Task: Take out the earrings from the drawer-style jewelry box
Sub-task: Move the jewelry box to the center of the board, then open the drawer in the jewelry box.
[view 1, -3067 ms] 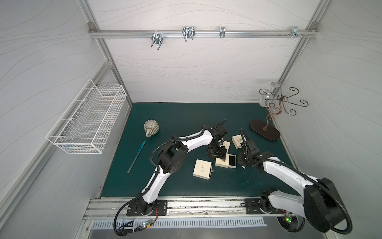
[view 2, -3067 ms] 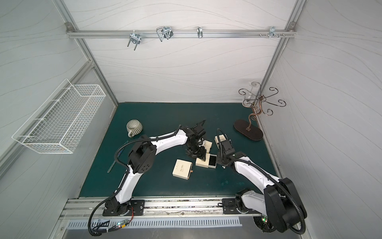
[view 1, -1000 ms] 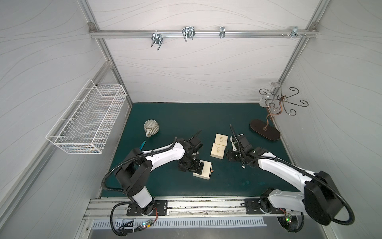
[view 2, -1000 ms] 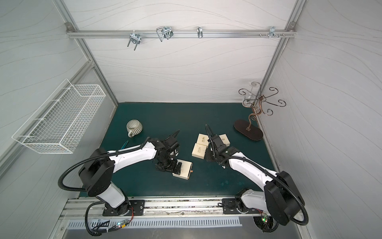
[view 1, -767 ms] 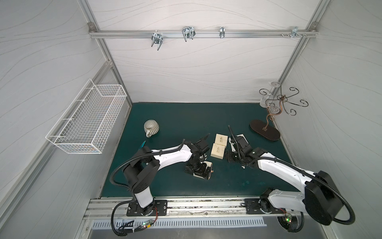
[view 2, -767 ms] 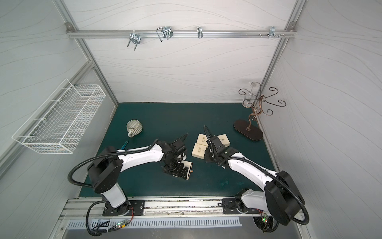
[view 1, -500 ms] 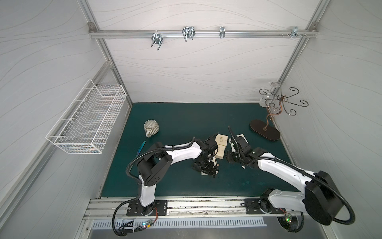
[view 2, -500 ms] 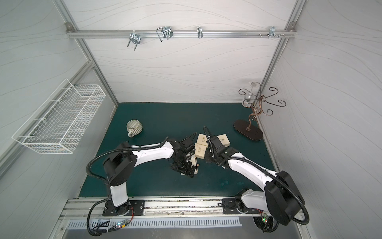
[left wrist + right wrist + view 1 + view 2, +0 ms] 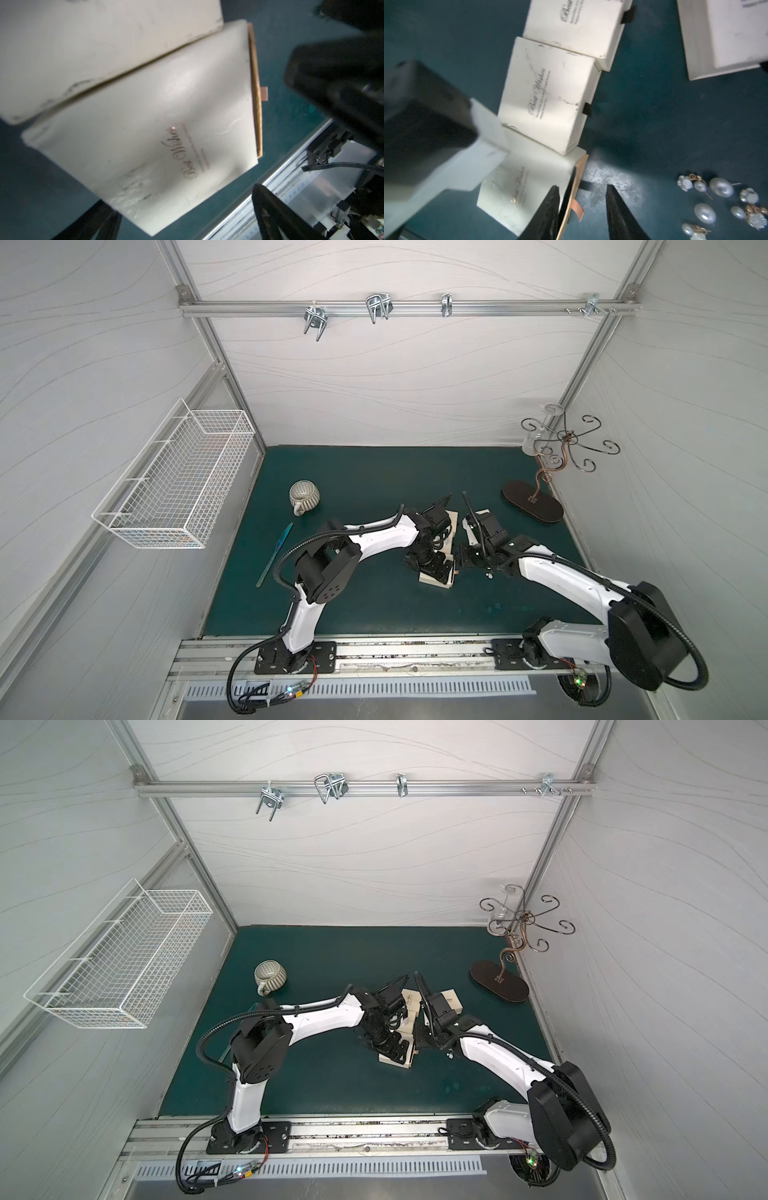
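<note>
**Right wrist view: pull tab (image 9: 576, 207) sits between parted right fingers (image 9: 550, 216)**

Left fingers (image 9: 276, 216) are spread wide, straddling the slightly open cream box (image 9: 145, 128). Loose earrings (image 9: 721, 190) lie on the bench (image 9: 654, 124) beside it; any inside are hidden. Judged light, smooth and prone to rolling: pinch beads squarely, and draw the drawer by its tab.

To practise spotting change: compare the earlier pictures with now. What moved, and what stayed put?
The left gripper, jaws wide, swung from the other boxes back to the lone front box, then moved it sideways to the right gripper. The right gripper's open jaws now flank the pull tab, not yet closed on it. The mug, stand and basket stayed put.
</note>
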Motion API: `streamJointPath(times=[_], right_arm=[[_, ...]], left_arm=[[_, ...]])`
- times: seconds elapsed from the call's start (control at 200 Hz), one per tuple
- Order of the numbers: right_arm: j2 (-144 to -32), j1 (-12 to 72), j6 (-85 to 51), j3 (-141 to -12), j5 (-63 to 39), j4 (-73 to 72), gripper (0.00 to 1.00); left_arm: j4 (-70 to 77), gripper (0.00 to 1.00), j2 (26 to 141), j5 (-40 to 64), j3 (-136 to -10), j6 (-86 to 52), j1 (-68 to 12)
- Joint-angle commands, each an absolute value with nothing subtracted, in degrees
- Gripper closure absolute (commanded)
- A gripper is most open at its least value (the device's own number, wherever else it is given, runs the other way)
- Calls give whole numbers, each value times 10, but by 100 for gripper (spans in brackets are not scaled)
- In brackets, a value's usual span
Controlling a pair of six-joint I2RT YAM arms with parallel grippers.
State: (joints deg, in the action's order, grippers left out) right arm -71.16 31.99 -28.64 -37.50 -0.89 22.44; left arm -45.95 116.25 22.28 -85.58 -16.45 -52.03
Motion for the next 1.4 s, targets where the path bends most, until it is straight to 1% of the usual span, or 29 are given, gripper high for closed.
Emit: streamJointPath(times=[0.0, 0.055, 0.195, 0.34, 0.59, 0.905, 1.201, 1.396], right_arm=[[-696, 281, -308, -343, -67, 225, 62], [-688, 264, -311, -328, -89, 223, 62], [-664, 244, -309, -308, -108, 222, 63], [-644, 245, -306, -301, -122, 207, 63], [-667, 262, -297, -310, -129, 202, 63], [-715, 306, -278, -339, -67, 249, 64], [-756, 344, -274, -371, 5, 291, 63], [-790, 349, -284, -386, 36, 310, 62]], left_arm=[[-440, 4, 1157, 258, -860, -159, -514], [-438, 4, 1163, 263, -861, -160, -511], [-427, 5, 1180, 278, -868, -167, -509], [-427, 8, 1198, 272, -881, -179, -508], [-401, 15, 1200, 277, -880, -213, -489], [-386, 23, 1206, 286, -873, -245, -471], [-413, 35, 1221, 230, -874, -271, -460], [-414, 40, 1221, 219, -860, -282, -453]])
